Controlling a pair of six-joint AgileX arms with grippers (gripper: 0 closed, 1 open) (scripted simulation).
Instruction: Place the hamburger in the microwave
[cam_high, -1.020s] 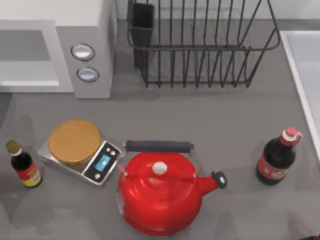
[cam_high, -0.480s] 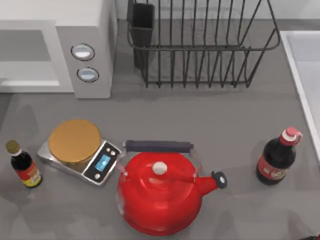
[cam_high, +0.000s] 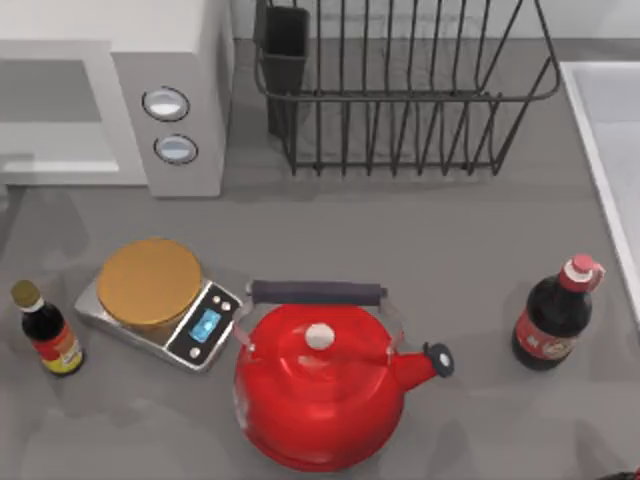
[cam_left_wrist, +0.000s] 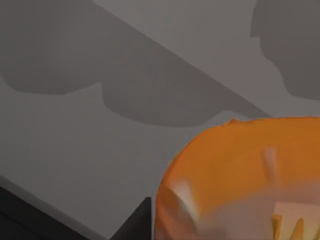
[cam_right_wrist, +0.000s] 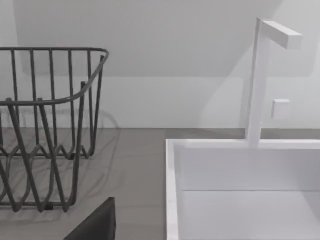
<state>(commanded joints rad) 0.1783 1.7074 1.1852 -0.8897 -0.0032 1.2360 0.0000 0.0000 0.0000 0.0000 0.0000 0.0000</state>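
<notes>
The hamburger (cam_left_wrist: 240, 180) looms close in the left wrist view, orange with pale patches, above a grey surface crossed by shadows. My left gripper (cam_left_wrist: 142, 220) is shut on it, and one dark finger tip shows right beside the bun. The microwave (cam_high: 185, 60) stands at the table's far left, a light-grey box with its grey cavity (cam_high: 50, 105) open and two round knobs (cam_high: 166, 103) on its panel. My right gripper (cam_right_wrist: 95, 224) is parked off the near right corner, with its dark edge low in the right wrist view.
A red kettle (cam_high: 318, 385) sits at the front middle. Left of it are a kitchen scale (cam_high: 150, 282) with a golden disc and a small dark bottle (cam_high: 45, 330). Another dark bottle (cam_high: 553, 318) stands at the right. A black wire dish rack (cam_high: 400, 85) is at the back, and a white sink (cam_right_wrist: 240, 190) lies along the right edge.
The shadow on the table's left edge below the microwave has shifted and faded. Nothing on the table has moved.
</notes>
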